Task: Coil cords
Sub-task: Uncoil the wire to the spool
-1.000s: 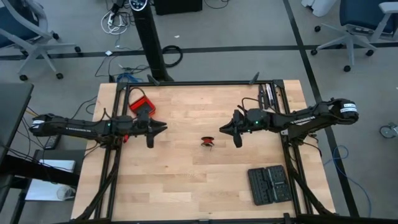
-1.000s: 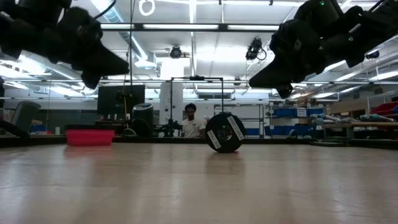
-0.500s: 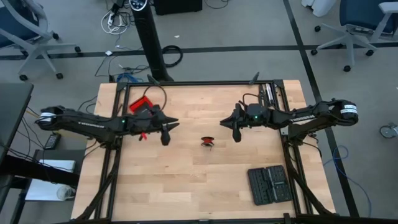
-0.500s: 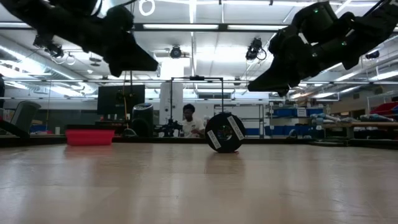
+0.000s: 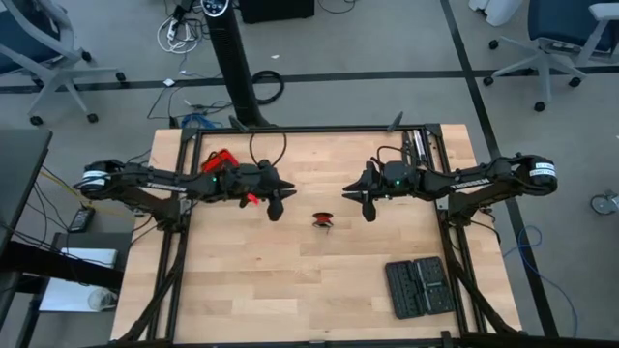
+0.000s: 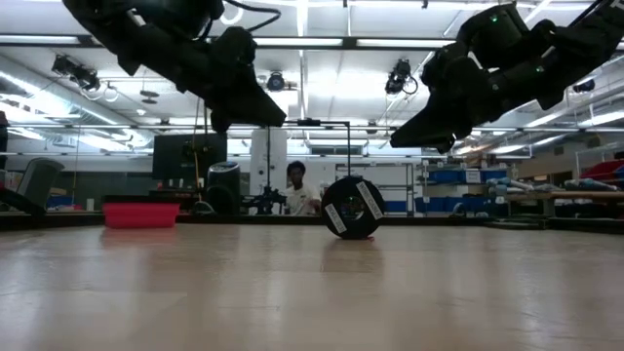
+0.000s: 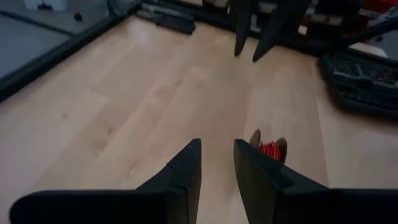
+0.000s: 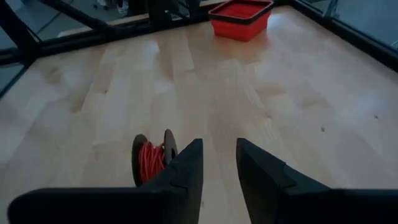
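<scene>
The cord is a thin red wire wound on a small black spool (image 5: 322, 220) that stands on its rims on the table's middle; it also shows in the low view (image 6: 352, 207). My left gripper (image 5: 277, 206) hovers above the table just left of the spool (image 7: 268, 149), open by a narrow gap, nothing between its fingers (image 7: 217, 152). My right gripper (image 5: 366, 207) hovers just right of the spool (image 8: 152, 162), also open by a narrow gap and empty (image 8: 219, 152). Neither gripper touches the spool.
A red box (image 5: 221, 158) sits at the table's far left, partly under my left arm. A black case (image 5: 418, 287) lies at the near right. Bare wood lies around the spool. A person (image 6: 297, 190) stands in the room behind the table.
My left gripper has travelled toward the table's right edge, from beside the red box to just short of the spool, staying above the table. My right gripper has moved slightly toward the table's back and opened a little. The spool has not moved.
</scene>
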